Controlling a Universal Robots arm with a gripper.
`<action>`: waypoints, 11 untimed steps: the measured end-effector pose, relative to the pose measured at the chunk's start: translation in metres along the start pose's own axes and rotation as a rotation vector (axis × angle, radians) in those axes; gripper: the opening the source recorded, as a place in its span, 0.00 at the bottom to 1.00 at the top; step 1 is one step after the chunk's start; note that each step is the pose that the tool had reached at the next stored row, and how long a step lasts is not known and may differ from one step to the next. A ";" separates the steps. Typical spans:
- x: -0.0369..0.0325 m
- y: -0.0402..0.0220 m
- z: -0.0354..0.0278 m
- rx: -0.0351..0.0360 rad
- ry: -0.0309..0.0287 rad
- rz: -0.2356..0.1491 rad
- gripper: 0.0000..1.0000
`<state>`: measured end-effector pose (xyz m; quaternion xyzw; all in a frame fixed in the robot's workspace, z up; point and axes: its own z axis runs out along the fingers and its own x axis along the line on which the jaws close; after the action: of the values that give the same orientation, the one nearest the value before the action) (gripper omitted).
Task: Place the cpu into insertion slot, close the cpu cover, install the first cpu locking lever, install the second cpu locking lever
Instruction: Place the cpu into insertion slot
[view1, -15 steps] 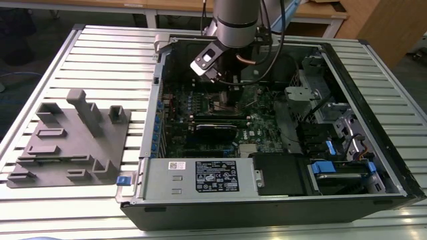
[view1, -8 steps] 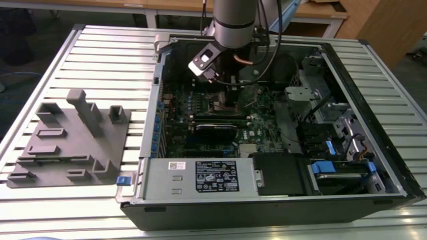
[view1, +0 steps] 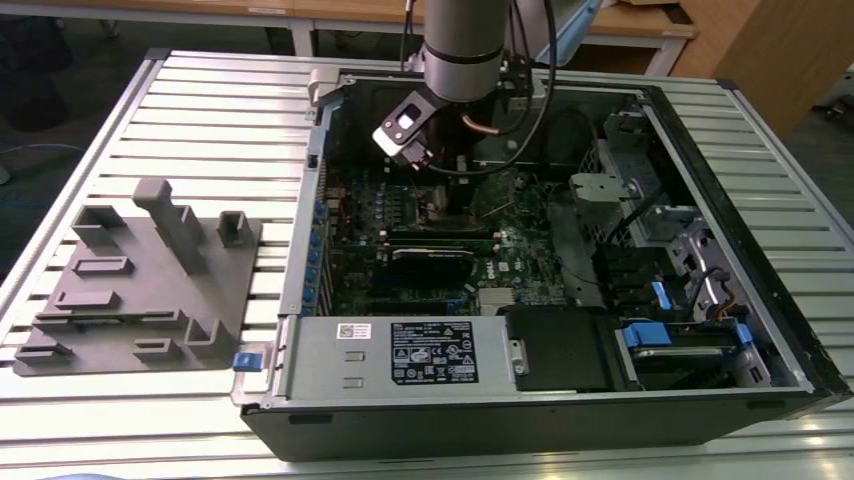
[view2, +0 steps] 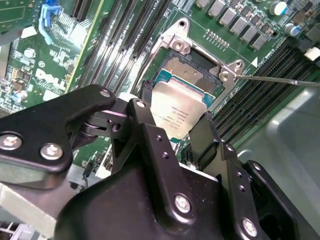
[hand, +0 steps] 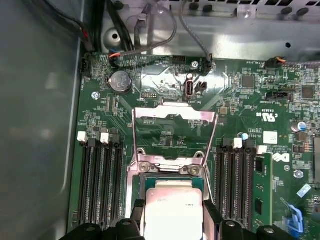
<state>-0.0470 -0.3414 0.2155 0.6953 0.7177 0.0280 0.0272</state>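
The gripper (view2: 174, 120) is pinching the cpu (view2: 182, 105) by two opposite edges, holding it face-up partly over the insertion slot (view2: 194, 72), whose bare contacts are showing just beyond the chip, away from the swung-open cpu cover (hand: 175, 116).

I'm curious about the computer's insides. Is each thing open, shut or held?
insertion slot: uncovered
cpu: gripped over the insertion slot
gripper: shut on the cpu
cpu cover: swung open
locking lever: unlatched
computer case: side open
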 end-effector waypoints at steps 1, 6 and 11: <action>0.0000 -0.0002 0.0013 0.0000 0.0001 0.000 0.54; 0.0000 -0.0009 0.0065 0.0001 -0.0003 0.000 0.54; 0.0001 -0.0031 0.0074 0.0000 -0.0005 0.000 0.54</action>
<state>-0.0495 -0.3414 0.2079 0.6954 0.7175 0.0278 0.0274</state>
